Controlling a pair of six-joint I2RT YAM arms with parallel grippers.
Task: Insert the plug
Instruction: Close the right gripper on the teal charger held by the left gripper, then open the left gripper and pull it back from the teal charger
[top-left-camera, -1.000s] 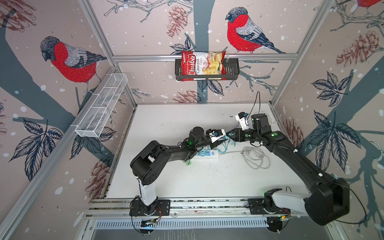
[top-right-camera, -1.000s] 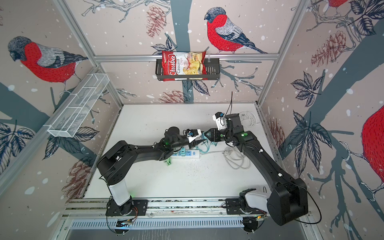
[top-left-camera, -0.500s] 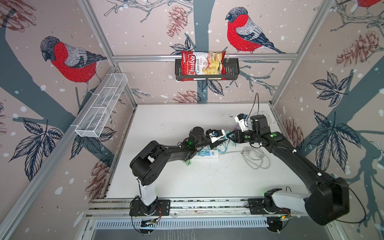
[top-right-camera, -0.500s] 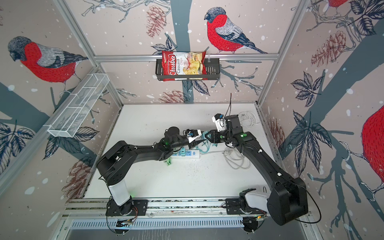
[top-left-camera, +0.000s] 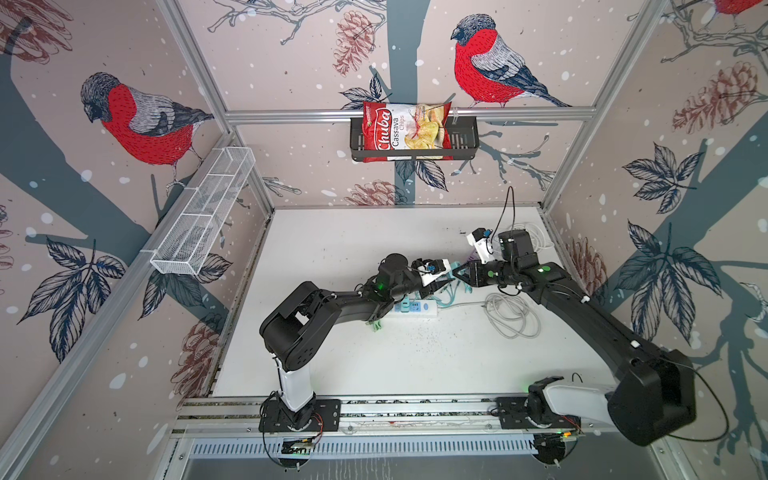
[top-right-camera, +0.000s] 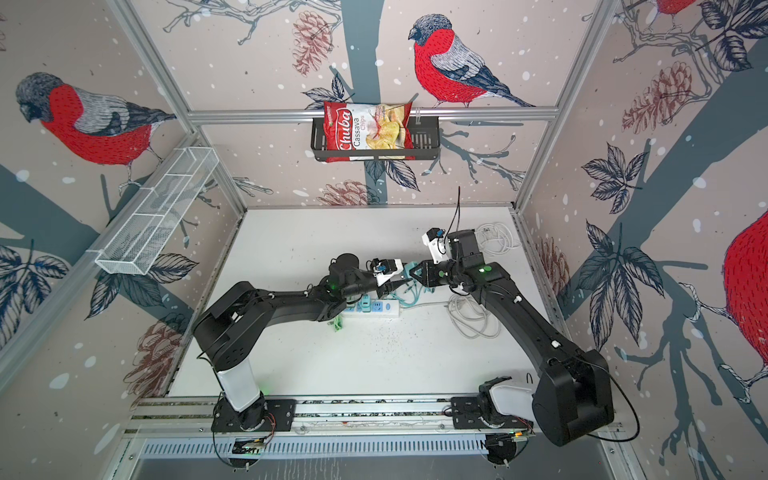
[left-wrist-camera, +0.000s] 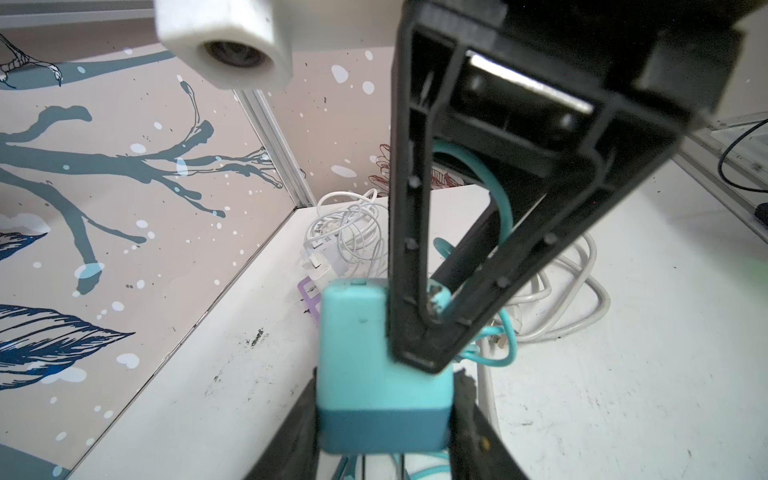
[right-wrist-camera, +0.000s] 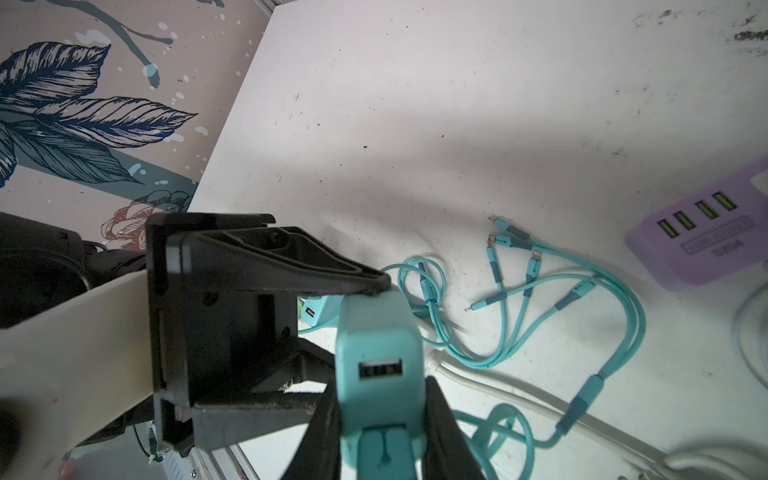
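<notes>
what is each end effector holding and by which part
The teal charger, by both: left end effector clamps its dark-blue end, right end effector its light-teal end.

The teal plastic charger plug (left-wrist-camera: 374, 353) is a rounded block with a darker blue band at one end and a USB port on one face. It hangs clear of the table, pinched by the left gripper (left-wrist-camera: 382, 419) at its banded end and by the right gripper (right-wrist-camera: 380, 436) at the other. The white oblong power strip (top-left-camera: 428, 309) lies flat on the table below and just in front of it, blue sockets facing up.
</notes>
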